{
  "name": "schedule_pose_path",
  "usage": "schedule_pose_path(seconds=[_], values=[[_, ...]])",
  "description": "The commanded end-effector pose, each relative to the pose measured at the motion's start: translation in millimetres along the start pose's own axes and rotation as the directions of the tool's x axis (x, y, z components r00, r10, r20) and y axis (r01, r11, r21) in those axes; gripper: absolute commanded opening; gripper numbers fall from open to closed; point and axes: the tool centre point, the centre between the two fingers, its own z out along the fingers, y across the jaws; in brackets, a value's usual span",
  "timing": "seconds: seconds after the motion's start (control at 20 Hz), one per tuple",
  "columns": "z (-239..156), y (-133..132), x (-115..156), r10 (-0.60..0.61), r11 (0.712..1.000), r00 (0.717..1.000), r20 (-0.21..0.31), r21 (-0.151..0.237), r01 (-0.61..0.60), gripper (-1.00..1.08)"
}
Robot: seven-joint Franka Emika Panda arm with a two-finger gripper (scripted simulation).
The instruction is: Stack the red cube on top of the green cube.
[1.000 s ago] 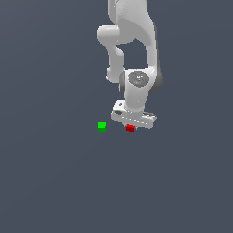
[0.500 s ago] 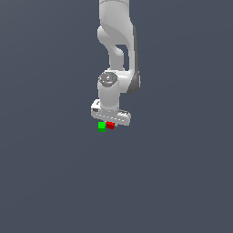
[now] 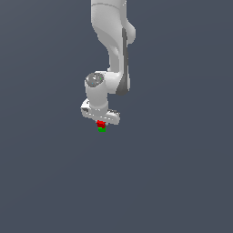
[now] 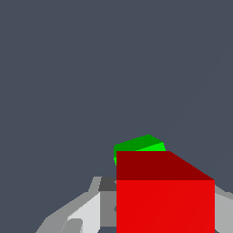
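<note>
**Placement step: red cube carried over green cube**

The gripper (image 3: 101, 122), just below the exterior view's centre, is clamped on the red cube (image 3: 100, 124); the green cube (image 3: 102, 129) sits directly beneath it, the two touching or nearly so (contact cannot be confirmed). In the wrist view the red cube (image 4: 164, 200) hides most of the green cube (image 4: 139, 146), which shows slightly off-centre. Correct this offset, lower straight down until the faces seat flat, then part the fingers slowly and retreat vertically to avoid dragging the stack.

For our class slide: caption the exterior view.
Gripper holds the red cube directly above the green cube.
</note>
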Motion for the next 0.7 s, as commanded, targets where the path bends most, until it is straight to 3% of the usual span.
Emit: schedule_pose_path(seconds=[0.0,0.2,0.25,0.65], values=[[0.6,4.0,0.7,-0.002,1.0,1.0,-0.001,0.0,0.002,-1.0],[0.4,2.7,1.6,-0.002,1.0,1.0,-0.001,0.0,0.002,-1.0],[0.4,2.7,1.6,-0.002,1.0,1.0,-0.001,0.0,0.002,1.0],[0.4,2.7,1.6,-0.002,1.0,1.0,-0.001,0.0,0.002,1.0]])
